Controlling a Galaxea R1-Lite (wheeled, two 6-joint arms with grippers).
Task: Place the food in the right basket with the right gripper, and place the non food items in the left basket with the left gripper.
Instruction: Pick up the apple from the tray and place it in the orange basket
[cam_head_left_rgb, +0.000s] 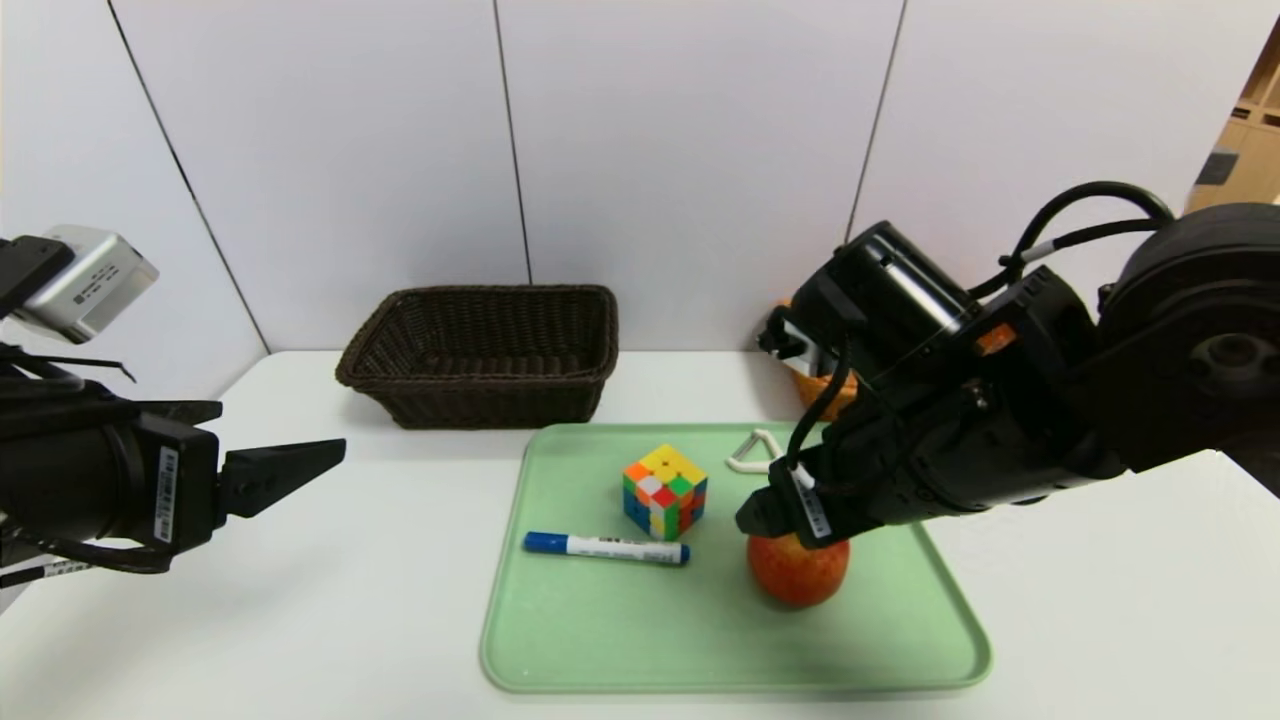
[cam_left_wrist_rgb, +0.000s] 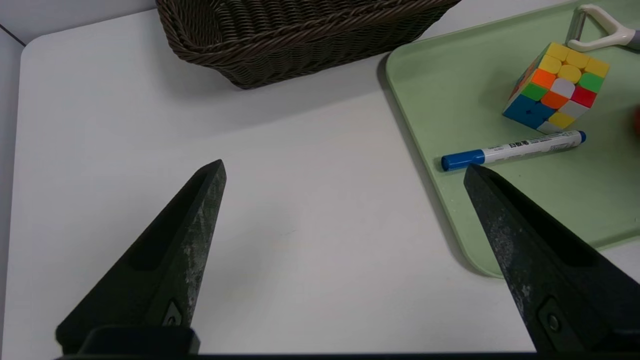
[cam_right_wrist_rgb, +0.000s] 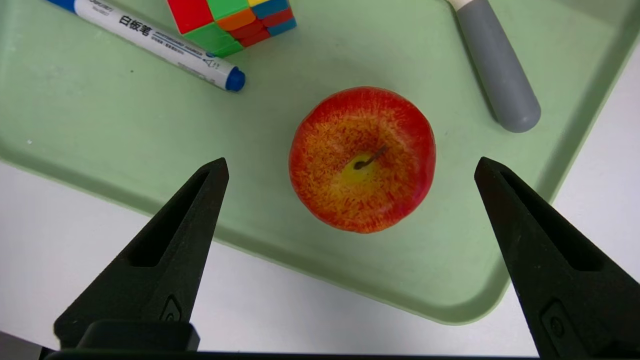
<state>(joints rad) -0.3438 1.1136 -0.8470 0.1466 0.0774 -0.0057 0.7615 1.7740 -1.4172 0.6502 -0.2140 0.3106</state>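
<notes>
R gripper (cam_right_wrist_rgb: 350, 165) was held wide open, empty, above apple (cam_right_wrist_rgb: 362, 160) on green tray (cam_head_left_rgb: 600, 640). L gripper (cam_left_wrist_rgb: 345, 167) was parked wide open, empty, over table (cam_left_wrist_rgb: 300, 240).

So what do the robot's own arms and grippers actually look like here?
Both arms are matte black. The left gripper and right gripper each have two long, tapering, wedge-shaped black fingers, scuffed grey on the left ones. White barcode labels sit on both wrists, black cables loop over the right arm, and a silver camera box tops the left arm.

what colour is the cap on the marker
Blue; the marker cap shows best in the left wrist view.
</notes>
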